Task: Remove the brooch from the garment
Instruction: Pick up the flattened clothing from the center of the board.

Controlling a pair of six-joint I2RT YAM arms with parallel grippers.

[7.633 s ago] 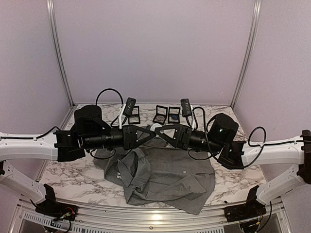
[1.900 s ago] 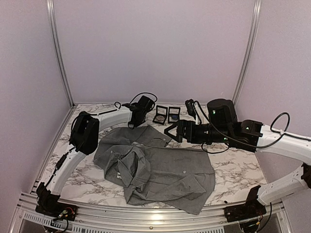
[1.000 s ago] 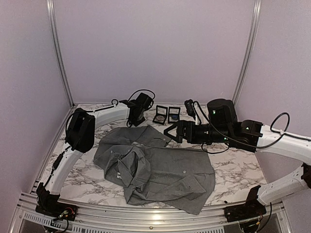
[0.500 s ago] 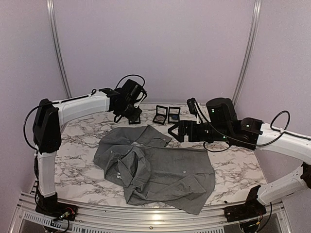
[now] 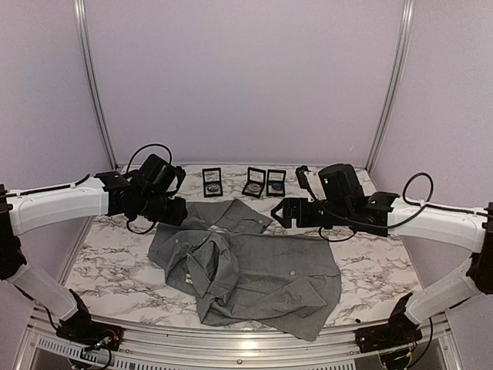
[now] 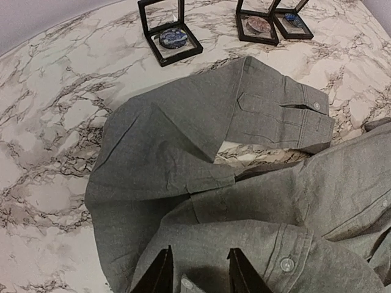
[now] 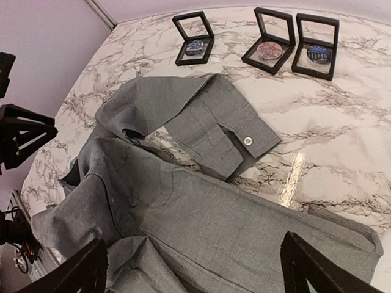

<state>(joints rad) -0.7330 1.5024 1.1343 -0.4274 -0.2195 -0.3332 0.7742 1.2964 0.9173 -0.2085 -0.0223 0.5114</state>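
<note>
The garment, a grey button-up shirt [image 5: 246,266], lies crumpled on the marble table, one cuffed sleeve [image 5: 231,216] stretched toward the back. It also shows in the left wrist view [image 6: 177,146] and the right wrist view [image 7: 214,207]. No brooch shows on the shirt. A blue brooch [image 6: 174,39] lies in the left black display box [image 5: 212,183]. My left gripper [image 5: 179,212] hangs open and empty just above the shirt's left part [image 6: 198,274]. My right gripper [image 5: 277,213] is wide open and empty above the shirt's far right edge [image 7: 195,268].
Two more open black display boxes [image 5: 254,183] [image 5: 276,183] stand at the back, holding a pinkish brooch [image 7: 270,50] and a blue one [image 7: 317,54]. The table [image 5: 377,266] has metal rails at its front and posts at the back corners.
My left arm has drawn back from the left display box and swung down to the left, over the shirt. My right gripper has shifted slightly. The shirt has not moved.
</note>
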